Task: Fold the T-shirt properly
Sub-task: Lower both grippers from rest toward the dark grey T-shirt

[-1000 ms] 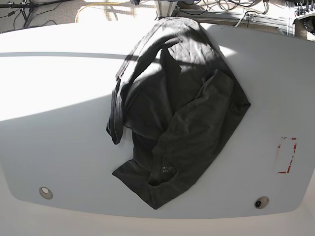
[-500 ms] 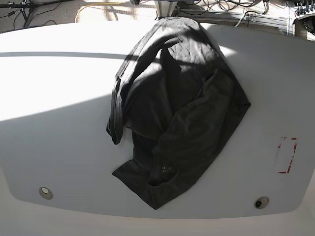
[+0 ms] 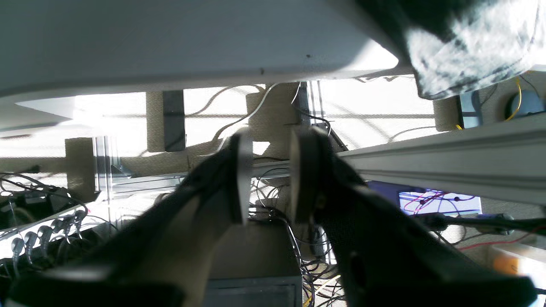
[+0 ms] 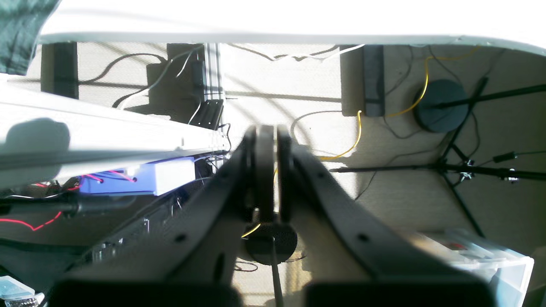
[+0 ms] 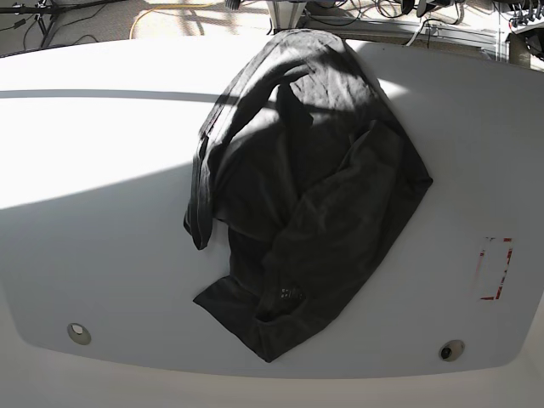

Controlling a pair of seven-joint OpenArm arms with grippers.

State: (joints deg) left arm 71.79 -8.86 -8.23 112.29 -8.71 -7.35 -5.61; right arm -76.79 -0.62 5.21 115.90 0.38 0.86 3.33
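2 wrist views first, then base.

Left wrist: shows the left gripper (image 3: pixel 269 175) high, above the level of the table (image 3: pixel 170 42), pointing out at cables and floor. Jaws parted by a modest gap, nothing between them, so open and empty. Finds the T-shirt (image 3: pixel 469 51) up and to the right of the fingertips, well apart from them, as a sunlit flap hanging over the table's edge. Touches no cloth.

Right wrist: shows the right gripper (image 4: pixel 271 170) also above the level of the table (image 4: pixel 256 38), jaws pressed together, closed on nothing. Catches only a dark corner of the T-shirt (image 4: pixel 21 30) far up and to the left of the fingertips, well apart.

Base: shows neither gripper over the table (image 5: pixel 102 255). Finds the T-shirt (image 5: pixel 306 195) as 1 crumpled heap mid-table, upper part reaching the far edge, small pale print (image 5: pixel 291 293) near the lower corner, red marking (image 5: pixel 497 268) off to the side and clear of the cloth.

Compared with 1 second ago and half a second ago: same heap, same creases, same outline; no shift in the cloth. Means, by judgement, no fold begun yet: both arms out past the table edge, whole job ahead. Calls next for bringing both grippers in over the table, opening the right one, then spreading the heap flat before any fold.
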